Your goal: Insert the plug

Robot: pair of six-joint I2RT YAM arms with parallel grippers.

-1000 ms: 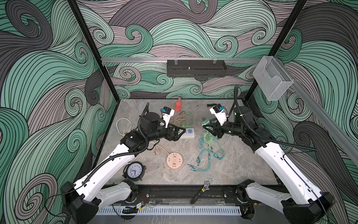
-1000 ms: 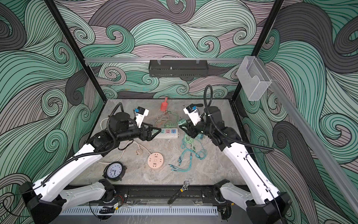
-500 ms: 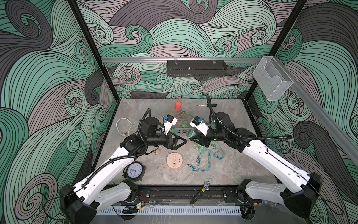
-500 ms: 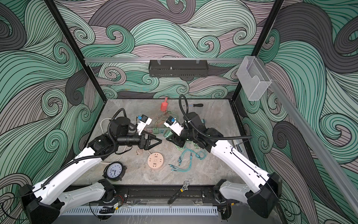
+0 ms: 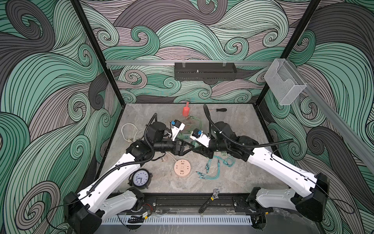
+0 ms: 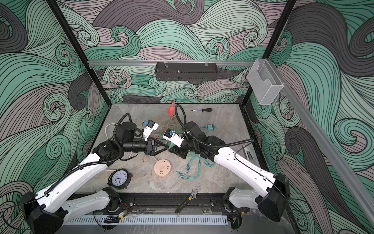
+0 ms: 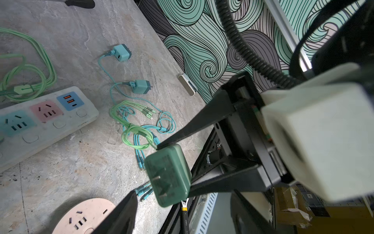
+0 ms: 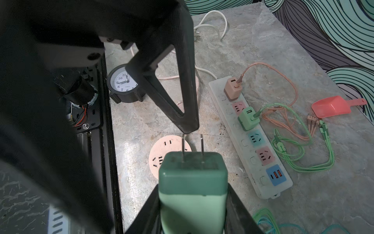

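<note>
The plug is a green block with two metal prongs, and my right gripper is shut on its sides. It hangs above the table, prongs pointing at my left arm. My left gripper is open, one finger on each side of the plug without touching its body. Neither left finger has its tip against a prong. In both top views the grippers meet at mid-table. The white power strip lies flat with a pink and a green adapter plugged in.
A round pink socket disc lies just below the grippers. Teal and green cables lie to its right and a black clock at front left. A red scoop and a screwdriver are at the back, a wrench on the front rail.
My right arm has swung left to mid-table, carrying the plug. My left gripper has come nearer the front and met it, and its jaws have narrowed somewhat.
</note>
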